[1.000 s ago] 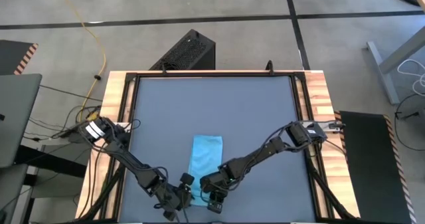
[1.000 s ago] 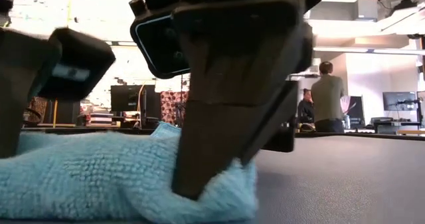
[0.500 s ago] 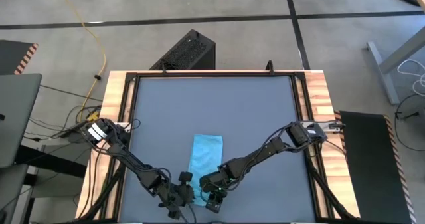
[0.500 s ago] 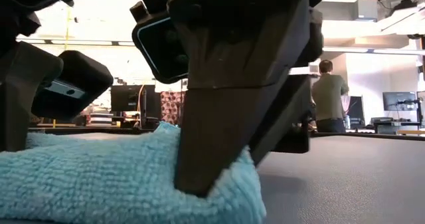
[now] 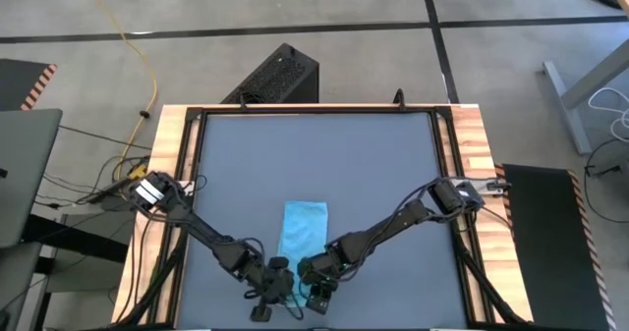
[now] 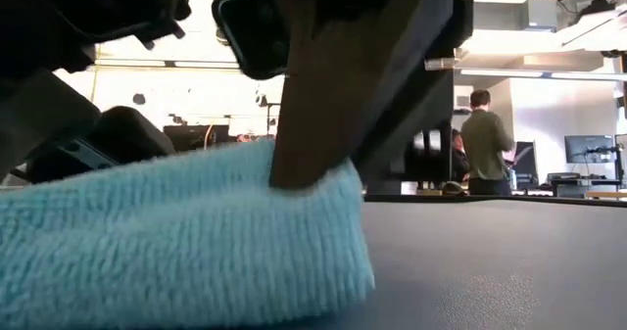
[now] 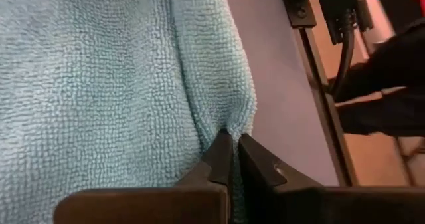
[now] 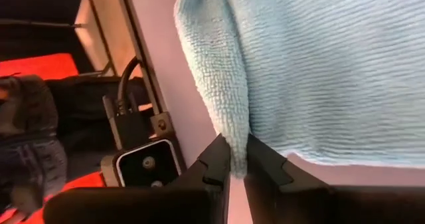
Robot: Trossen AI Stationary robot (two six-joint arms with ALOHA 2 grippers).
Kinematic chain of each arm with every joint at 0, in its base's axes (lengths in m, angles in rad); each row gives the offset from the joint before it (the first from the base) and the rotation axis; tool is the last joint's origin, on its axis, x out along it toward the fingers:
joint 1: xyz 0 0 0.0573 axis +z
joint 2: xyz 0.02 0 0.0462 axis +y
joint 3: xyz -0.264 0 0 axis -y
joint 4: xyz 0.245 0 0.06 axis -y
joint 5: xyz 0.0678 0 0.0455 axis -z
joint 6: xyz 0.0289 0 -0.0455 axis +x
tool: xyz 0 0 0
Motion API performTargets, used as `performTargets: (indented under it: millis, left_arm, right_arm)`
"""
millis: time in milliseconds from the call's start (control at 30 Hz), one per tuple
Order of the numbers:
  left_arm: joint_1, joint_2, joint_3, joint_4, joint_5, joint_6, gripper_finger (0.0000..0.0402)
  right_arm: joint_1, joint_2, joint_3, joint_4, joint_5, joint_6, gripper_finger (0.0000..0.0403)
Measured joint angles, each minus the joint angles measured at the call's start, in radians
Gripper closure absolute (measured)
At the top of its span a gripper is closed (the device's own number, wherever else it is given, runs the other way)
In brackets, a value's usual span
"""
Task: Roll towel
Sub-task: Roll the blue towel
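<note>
The light blue towel [image 5: 303,227] lies lengthwise on the dark tabletop, in the near half. Its near end [image 6: 176,242] is raised into a thick bulge, while the far part rests flat. My left gripper [image 5: 279,271] is at the near left corner, shut on the cloth [image 7: 99,84]. My right gripper [image 5: 309,270] is at the near right corner, part open around the cloth [image 8: 319,64]. In the low view a dark finger [image 6: 318,105] stands on top of the bulge, and the left gripper's body [image 6: 59,124] is at the left. My left gripper [image 7: 232,143] pinches the towel's side rim [image 7: 224,121] at the near left corner between its two fingers. The cloth puckers at the tips. How many layers it has, I cannot tell. My right gripper [image 8: 237,156] has the towel's near right edge [image 8: 234,127] between its two fingers, where the cloth is turned over into a fold. The fingers come from above, slanting. The held end stands raised above the table, with the rest of the towel lying on it.
Bare tabletop [image 5: 314,154] stretches beyond the towel to the far edge. Wooden rails [image 5: 172,174] and a black frame run along both sides. A black box [image 5: 280,76] stands past the far edge. People [image 6: 482,139] stand in the room behind.
My left gripper has moved toward the table's right, onto the towel's near left corner, and has shut on it. The towel's near end has risen into a higher bulge, while its far part stays flat where it was.
</note>
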Motion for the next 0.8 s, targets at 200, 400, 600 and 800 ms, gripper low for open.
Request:
performTargets:
  millis: [200,400,600,800]
  left_arm:
    - [0.052,0.002,0.006,0.003,0.124,-0.044,0.0401]
    - [0.082,0.003,0.005,0.018,0.188,-0.053,0.0401]
    - [0.108,0.003,0.004,0.029,0.236,-0.085,0.0401]
    - [0.139,0.003,0.003,0.075,0.294,-0.101,0.0401]
  right_arm:
    - [0.011,-0.054,0.0,-0.075,0.029,0.007,0.0341]
    - [0.054,-0.059,0.0,-0.183,0.059,0.009,0.0341]
    - [0.13,-0.078,-0.002,-0.117,0.314,-0.097,0.0341]
    - [0.279,-0.082,0.0,-0.017,0.663,-0.389,0.0341]
